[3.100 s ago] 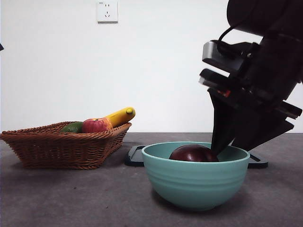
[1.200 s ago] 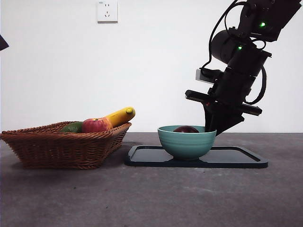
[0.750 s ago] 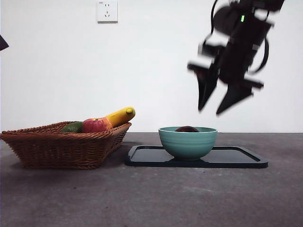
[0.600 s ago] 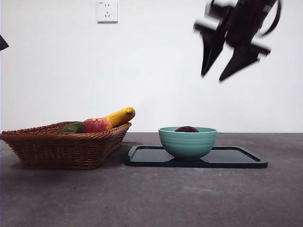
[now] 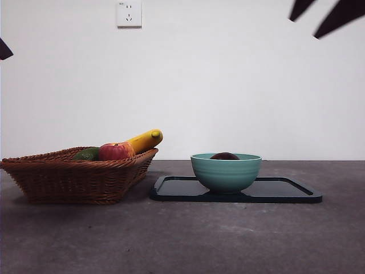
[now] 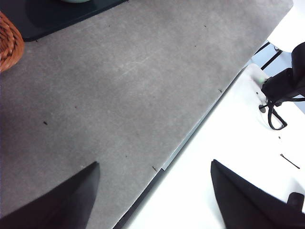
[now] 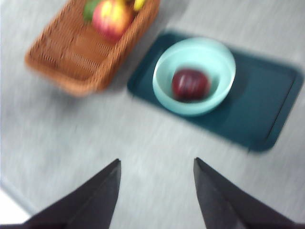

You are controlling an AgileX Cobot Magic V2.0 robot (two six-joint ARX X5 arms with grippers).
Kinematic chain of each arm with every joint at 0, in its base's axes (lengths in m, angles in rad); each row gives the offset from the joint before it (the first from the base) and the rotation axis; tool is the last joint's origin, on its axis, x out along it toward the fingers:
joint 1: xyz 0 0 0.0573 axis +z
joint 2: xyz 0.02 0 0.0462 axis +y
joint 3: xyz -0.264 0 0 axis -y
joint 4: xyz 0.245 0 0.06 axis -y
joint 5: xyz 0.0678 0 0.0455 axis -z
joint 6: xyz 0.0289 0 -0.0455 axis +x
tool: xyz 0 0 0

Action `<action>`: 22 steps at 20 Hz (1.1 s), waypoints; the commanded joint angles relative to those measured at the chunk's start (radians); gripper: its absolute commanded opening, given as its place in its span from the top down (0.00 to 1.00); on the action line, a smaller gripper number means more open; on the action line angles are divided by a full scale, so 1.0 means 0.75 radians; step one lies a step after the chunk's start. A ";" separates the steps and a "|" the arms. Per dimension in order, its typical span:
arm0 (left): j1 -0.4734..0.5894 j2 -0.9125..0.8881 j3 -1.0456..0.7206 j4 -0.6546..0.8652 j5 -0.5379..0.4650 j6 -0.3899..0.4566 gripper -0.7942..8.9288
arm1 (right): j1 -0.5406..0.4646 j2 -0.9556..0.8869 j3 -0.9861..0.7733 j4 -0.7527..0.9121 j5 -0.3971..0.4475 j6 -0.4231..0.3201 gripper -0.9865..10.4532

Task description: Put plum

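In bowl [image 7: 194,76]: plum [image 7: 190,84], well below open R fingers [image 7: 108,183].

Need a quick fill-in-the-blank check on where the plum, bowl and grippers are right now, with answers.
1. The plum lies inside the teal ____.
2. The bowl stands on the dark ____.
3. The apple sits in the wicker ____.
4. The right gripper, high above the table, has its jaws ____.

Missing words: bowl; tray; basket; open
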 commanded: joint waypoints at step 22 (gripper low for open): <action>-0.005 0.009 0.009 0.037 0.006 0.001 0.53 | 0.097 -0.415 -0.387 0.009 -0.051 0.078 0.70</action>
